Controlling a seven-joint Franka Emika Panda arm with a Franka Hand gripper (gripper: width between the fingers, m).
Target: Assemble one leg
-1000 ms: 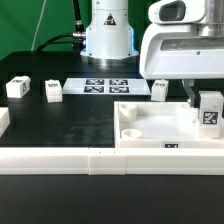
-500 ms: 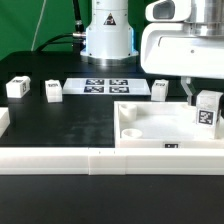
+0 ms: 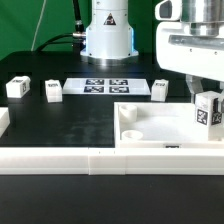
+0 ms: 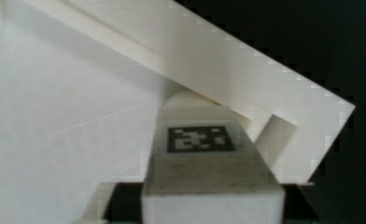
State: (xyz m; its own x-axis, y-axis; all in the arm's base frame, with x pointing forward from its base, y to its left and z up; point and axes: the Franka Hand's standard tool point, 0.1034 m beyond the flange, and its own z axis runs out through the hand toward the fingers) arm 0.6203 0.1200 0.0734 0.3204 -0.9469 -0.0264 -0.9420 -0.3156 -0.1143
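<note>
My gripper (image 3: 208,104) is shut on a leg (image 3: 210,113), a small white block with a black-and-white tag on its face. It holds the leg upright over the near right corner of the large white panel (image 3: 150,128). Whether the leg touches the panel cannot be told. In the wrist view the leg (image 4: 205,150) sits between my dark fingers (image 4: 130,200), with the panel's rim (image 4: 233,70) beyond it. Three more legs lie on the black table: two at the exterior view's left (image 3: 16,88) (image 3: 53,91) and one behind the panel (image 3: 160,89).
The marker board (image 3: 105,86) lies at the back in front of the robot base (image 3: 107,35). A long white rail (image 3: 70,160) runs along the front edge. A white block edge (image 3: 3,122) shows at the far left.
The gripper's body has turned in place. The held leg has stayed at nearly the same spot over the panel's right corner.
</note>
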